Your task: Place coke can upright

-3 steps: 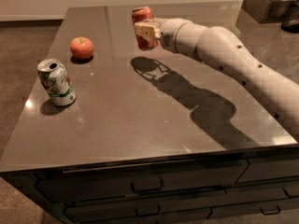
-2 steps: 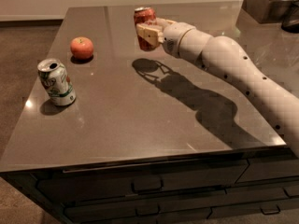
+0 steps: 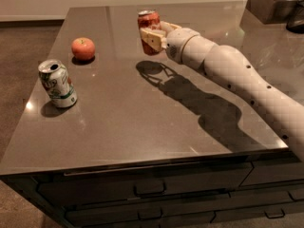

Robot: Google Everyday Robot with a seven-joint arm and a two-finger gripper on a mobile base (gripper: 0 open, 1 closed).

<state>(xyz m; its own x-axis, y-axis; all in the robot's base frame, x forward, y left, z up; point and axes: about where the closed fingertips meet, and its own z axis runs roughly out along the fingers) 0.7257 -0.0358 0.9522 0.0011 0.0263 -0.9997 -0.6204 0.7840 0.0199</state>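
Note:
The coke can [image 3: 148, 22] is a red can with a silver top, held upright above the middle of the dark table [image 3: 118, 122]. My gripper [image 3: 153, 35] is shut on it, with tan fingers [image 3: 151, 39] clamped across the can's lower half. The white arm [image 3: 237, 80] reaches in from the right. The can's shadow falls on the table below and to the right of it, so the can is off the surface.
A red apple [image 3: 83, 48] sits at the table's left back. A white-and-green can [image 3: 57, 83] stands tilted near the left edge. Dark containers [image 3: 273, 1] stand at the back right. Drawers [image 3: 152, 189] run under the table's front edge.
The gripper with the can has shifted slightly right and down, and the can stands a little more upright than before. Apple and green can have not moved.

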